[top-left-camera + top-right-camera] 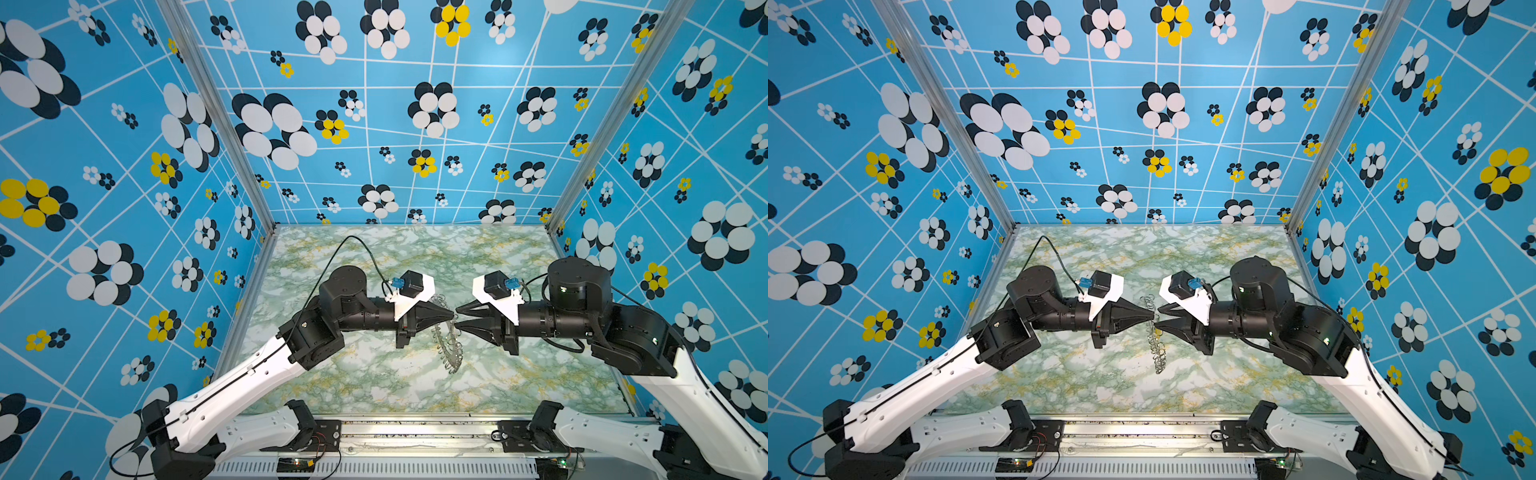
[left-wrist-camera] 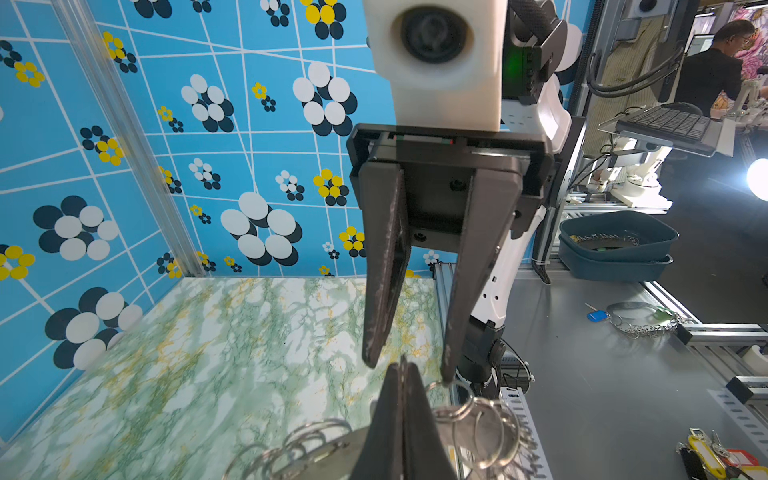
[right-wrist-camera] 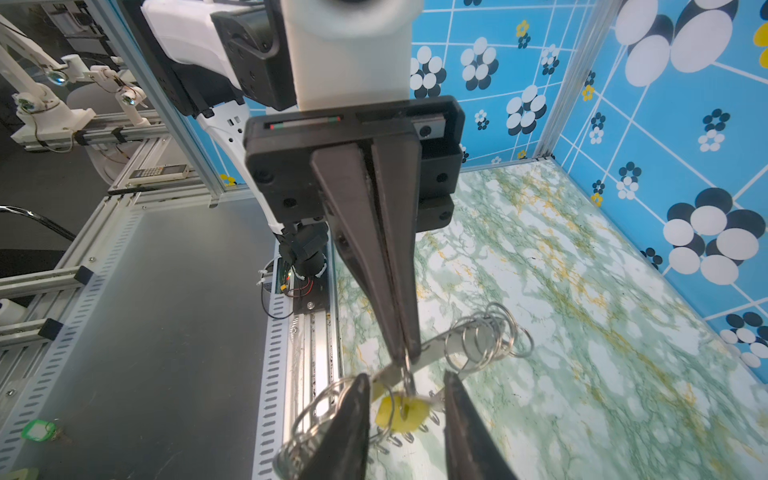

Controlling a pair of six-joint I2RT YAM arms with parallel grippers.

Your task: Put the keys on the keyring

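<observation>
**Keyring pinched edge-on above the marble, tips nose to nose**

Clamping tight: left gripper (image 1: 451, 318), jaws pressed together on a wire loop at the rim of the keyring (image 1: 449, 349); in the right wrist view the same tapered black fingers (image 3: 390, 257) meet on a thin steel loop just above the flat grey band. Standing apart, nothing gripped between them: jaws of the right gripper (image 1: 458, 319), one black wedge either side of the left tip; fingertips (image 2: 374, 291) matte, scuffed pale along the edges in the left wrist view.

Hanging on edge below the two tips, held clear of the table (image 1: 519, 374): keyring, a flat grey metal band fringed with many round silver wire loops, lower end well above the surface. Yellow key tag (image 3: 401, 411), small, smooth plastic, sitting among the loops between the right fingers, just below the left tip; exact attachment not resolvable.

Reaching level toward each other from opposite sides, wrists horizontal, elbows low near the front rail: both arms, white shells, black joints.

Glossy green-and-white marble film with yellow veining on the table. No readable writing.
</observation>
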